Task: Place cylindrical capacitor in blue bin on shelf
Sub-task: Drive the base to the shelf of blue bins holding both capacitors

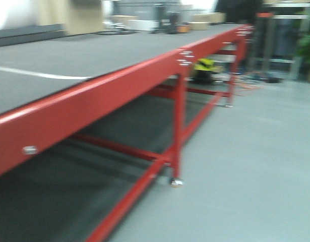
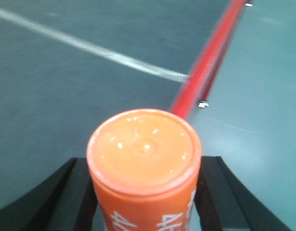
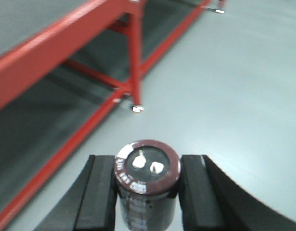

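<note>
Between the black fingers of the right gripper [image 3: 147, 166], the capacitor [image 3: 147, 192] is sitting upright, pinched on both sides. The left gripper [image 2: 144, 192] is clamping an orange can [image 2: 144, 149]. Ahead and left of the right gripper, a red workbench [image 3: 51, 62] is standing on grey floor [image 3: 234, 86].

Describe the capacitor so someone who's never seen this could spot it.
Beside the long red workbench, find the right claw. The cylindrical capacitor it grips is short and dark with two silvery terminals on top, unlike the left claw's orange cylinder.

One cylindrical capacitor [image 3: 147, 185], one orange cylinder [image 2: 144, 161], one red workbench [image 1: 94, 98].
</note>
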{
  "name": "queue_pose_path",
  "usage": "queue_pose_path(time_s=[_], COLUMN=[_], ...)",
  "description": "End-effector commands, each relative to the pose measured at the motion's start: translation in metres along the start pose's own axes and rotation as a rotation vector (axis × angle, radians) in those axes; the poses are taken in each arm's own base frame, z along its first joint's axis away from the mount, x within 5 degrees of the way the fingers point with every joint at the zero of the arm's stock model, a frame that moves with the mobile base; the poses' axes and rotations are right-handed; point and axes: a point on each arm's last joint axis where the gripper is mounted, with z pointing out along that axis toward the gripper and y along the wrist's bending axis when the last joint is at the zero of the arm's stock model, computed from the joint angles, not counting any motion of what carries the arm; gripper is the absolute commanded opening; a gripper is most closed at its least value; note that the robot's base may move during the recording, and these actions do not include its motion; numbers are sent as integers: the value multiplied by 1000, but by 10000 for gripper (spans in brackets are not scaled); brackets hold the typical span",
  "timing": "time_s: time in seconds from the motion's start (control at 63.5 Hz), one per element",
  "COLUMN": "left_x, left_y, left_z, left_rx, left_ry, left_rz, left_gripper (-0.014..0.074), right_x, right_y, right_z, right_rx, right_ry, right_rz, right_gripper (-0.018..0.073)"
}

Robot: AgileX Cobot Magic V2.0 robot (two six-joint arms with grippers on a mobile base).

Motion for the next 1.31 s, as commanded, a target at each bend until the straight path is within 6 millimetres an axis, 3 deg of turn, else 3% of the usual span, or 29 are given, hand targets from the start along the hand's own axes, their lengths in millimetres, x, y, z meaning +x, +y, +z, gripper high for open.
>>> queue_pose_path(time_s=[0.0,1.292], left_x=[-4,-4], left_y=[-1,-1], left_z=[-4,-4], left_rx=[7,7], left_ry=[-30,-30], left_rz=[0,0], left_gripper=[-111,-111], right_x=[-5,-5], right_y=[0,0], right_z=[-5,-5], right_rx=[6,6], right_ry=[-46,-46], right_rz=[-8,-8], right_gripper=[-162,-162])
